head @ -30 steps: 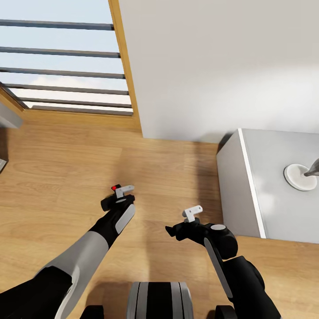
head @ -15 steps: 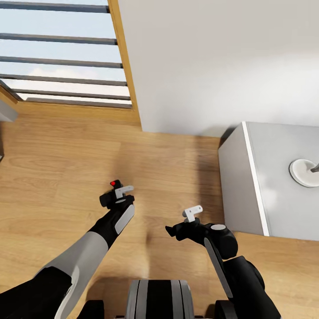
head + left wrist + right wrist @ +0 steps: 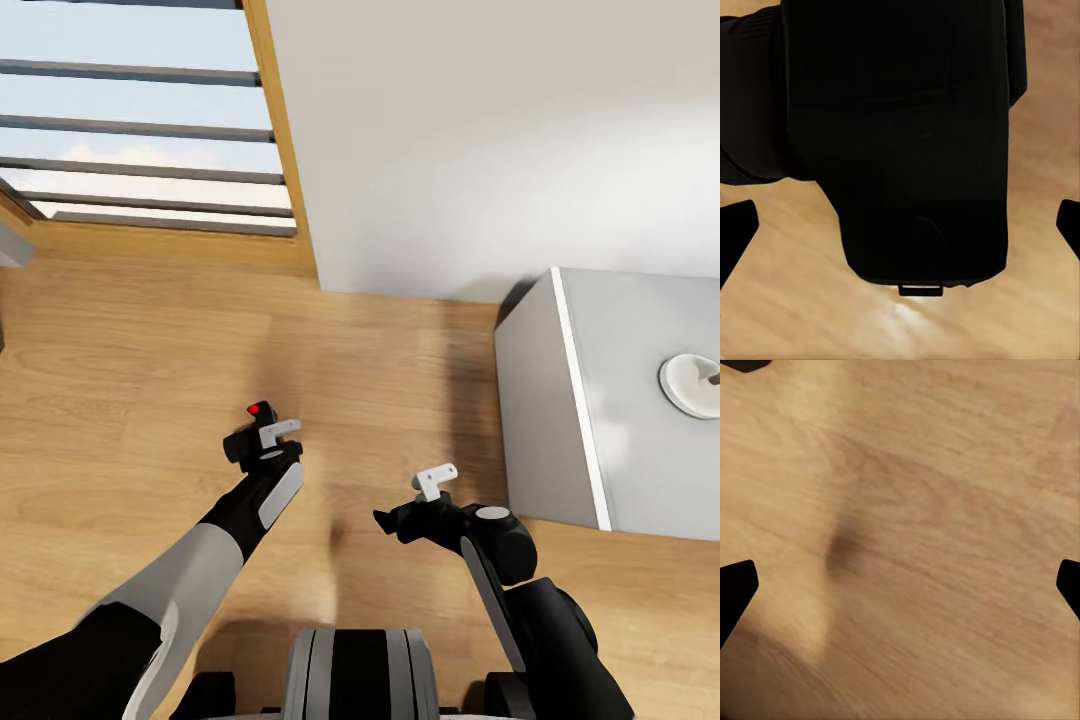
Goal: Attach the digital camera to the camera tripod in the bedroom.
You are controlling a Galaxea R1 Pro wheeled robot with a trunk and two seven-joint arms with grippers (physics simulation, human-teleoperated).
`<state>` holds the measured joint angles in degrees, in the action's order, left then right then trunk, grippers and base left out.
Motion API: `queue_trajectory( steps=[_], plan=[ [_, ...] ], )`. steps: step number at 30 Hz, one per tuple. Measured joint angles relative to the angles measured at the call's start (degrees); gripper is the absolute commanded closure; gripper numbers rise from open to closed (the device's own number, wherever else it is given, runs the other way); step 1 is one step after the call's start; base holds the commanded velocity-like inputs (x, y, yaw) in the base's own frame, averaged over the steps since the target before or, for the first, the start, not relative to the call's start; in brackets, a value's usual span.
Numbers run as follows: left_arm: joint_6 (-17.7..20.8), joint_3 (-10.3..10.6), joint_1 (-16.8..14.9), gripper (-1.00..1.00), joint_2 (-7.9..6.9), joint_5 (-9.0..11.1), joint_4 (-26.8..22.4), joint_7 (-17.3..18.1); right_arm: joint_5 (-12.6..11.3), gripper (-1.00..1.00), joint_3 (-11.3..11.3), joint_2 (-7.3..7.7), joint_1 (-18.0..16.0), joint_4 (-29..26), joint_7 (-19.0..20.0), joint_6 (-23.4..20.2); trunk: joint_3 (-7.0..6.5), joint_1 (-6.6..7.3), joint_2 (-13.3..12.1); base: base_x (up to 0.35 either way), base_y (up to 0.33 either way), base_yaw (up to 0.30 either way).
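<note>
1. Black and boxy, the digital camera (image 3: pixel 252 428) sits clamped in your left gripper (image 3: pixel 268 436), its red button up, above the wood floor (image 3: pixel 130 380)
2. Your right gripper (image 3: pixel 432 482) hangs spread wide with nothing between its fingers, over bare boards
3. To your right, a grey cabinet (image 3: pixel 560 400) carries a white round base (image 3: pixel 690 385) by the pale wall (image 3: pixel 480 140)

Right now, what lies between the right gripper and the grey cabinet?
Only bare wood floor separates the right gripper from the grey cabinet, as the head view shows.
</note>
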<state>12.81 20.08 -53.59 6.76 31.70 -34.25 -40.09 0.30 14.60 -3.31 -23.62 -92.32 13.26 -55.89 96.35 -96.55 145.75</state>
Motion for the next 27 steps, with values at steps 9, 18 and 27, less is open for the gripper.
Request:
queue_trajectory(
  steps=[9, 18, 27],
  plan=[
    [-0.15, -0.01, 0.12, -1.0, -0.06, -0.1, 0.36, 0.0, 0.0, -1.0, -0.08, 0.06, 0.0, 0.0, 0.0, 0.0, 0.0, 0.0, 0.0, 0.0, 0.0, 0.0],
    [-0.41, 0.05, 0.17, 1.0, -0.05, -0.1, 0.59, 0.0, 0.0, -1.0, -0.09, 0.1, 0.0, 0.0, 0.0, 0.07, 0.0, 0.0, 0.0, 0.0, 0.0, 0.0],
    [-0.61, -0.04, 0.18, 1.0, -0.26, 0.08, 0.77, -0.04, 0.0, -1.0, -0.14, 0.15, 0.0, 0.0, 0.0, 0.09, 0.0, 0.0, 0.0, 0.0, 0.0, 0.0]
  ],
)
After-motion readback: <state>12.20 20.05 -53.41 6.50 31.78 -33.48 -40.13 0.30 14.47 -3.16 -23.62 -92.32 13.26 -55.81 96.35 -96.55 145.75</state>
